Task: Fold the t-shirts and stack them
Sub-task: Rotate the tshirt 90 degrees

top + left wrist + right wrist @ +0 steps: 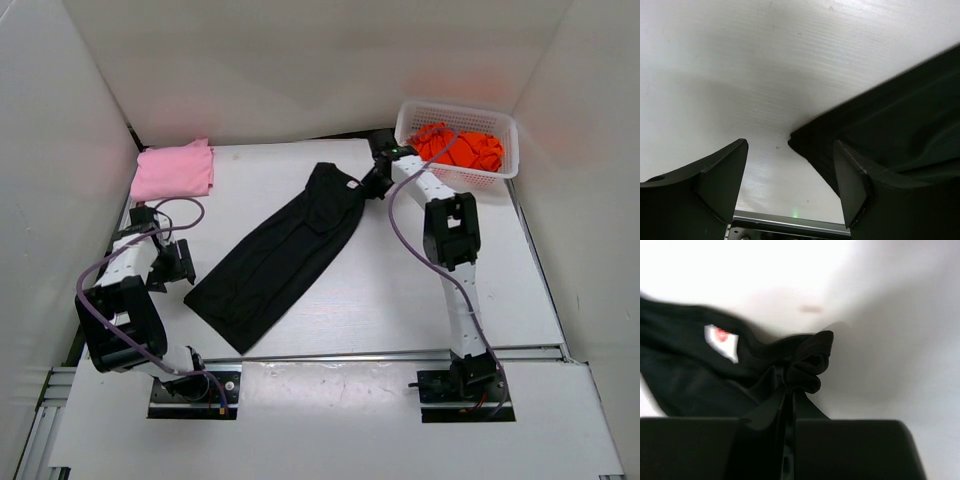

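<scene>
On the white table (400, 310), the long black cloth t-shirt (280, 255) lies diagonally at centre. The folded light pink t-shirt (173, 170) sits far left, and the bright orange t-shirt (460, 148) fills the white plastic mesh basket (508, 152). The right gripper (790, 385) pinches a small bunch of the black shirt's collar end. The left gripper (790, 150) gapes wide beside the hem corner. So thin a pinch could slip under a pull.
</scene>
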Robot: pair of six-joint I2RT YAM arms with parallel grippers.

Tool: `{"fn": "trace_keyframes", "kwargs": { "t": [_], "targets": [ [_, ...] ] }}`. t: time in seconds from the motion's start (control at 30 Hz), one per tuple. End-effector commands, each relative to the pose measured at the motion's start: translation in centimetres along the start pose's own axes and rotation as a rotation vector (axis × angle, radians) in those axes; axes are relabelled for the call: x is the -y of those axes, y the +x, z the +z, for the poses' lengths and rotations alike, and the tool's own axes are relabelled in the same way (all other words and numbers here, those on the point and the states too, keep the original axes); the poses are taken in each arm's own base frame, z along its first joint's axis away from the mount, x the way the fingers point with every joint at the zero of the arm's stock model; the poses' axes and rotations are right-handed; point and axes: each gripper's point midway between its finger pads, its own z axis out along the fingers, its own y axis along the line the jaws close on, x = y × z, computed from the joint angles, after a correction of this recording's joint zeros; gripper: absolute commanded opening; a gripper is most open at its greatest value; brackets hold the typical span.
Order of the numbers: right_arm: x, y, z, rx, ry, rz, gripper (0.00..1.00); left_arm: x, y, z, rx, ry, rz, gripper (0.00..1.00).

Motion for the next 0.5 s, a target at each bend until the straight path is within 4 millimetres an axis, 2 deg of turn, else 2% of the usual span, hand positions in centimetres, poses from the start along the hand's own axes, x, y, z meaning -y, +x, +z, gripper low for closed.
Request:
{"fn": "trace_keyframes", "kwargs": {
  "t": [0.0, 0.03, 0.1, 0.17, 0.23, 0.27, 0.33, 0.4, 0.47],
  "targets": [
    [-6.7, -0.3, -0.5, 0.050, -0.199, -0.066, 0.00, 0.6, -1.6, -0.6, 0.034, 0.026, 0.008, 0.80],
    [-7.7, -0.1, -0.9, 0.055, -0.222, -0.060, 0.00, 0.5, -1.7, -0.2, 0.018, 0.017, 0.008, 0.80],
    [-7.9, 1.1, -0.2, 0.030, -0.220, -0.022, 0.00, 0.7, -1.2, 0.2, -0.009, 0.019, 0.016, 0.80],
    [-6.7, 1.9, 0.8, 0.007, -0.186, -0.001, 0.00, 0.7, -1.9, 0.1, -0.002, 0.019, 0.016, 0.80],
    [-5.6, 2.9, 2.1, -0.022, -0.155, 0.007, 0.00, 0.9, -1.6, 0.6, -0.025, 0.028, 0.016, 0.80],
    [-5.9, 3.2, 3.0, -0.034, -0.164, 0.006, 0.00, 0.9, -2.0, 0.4, -0.013, 0.028, 0.016, 0.80],
    [-6.7, 2.2, 3.5, -0.036, -0.192, 0.019, 0.00, 1.1, -2.3, 0.6, -0.016, 0.039, 0.016, 0.80],
    [-7.4, -0.3, 4.0, -0.005, -0.220, 0.071, 0.00, 1.2, -2.0, 1.0, -0.046, 0.049, 0.015, 0.80],
    [-7.8, -2.3, 4.7, 0.027, -0.255, 0.120, 0.00, 2.3, -2.0, 0.8, -0.061, 0.081, 0.035, 0.80]
  ]
}}
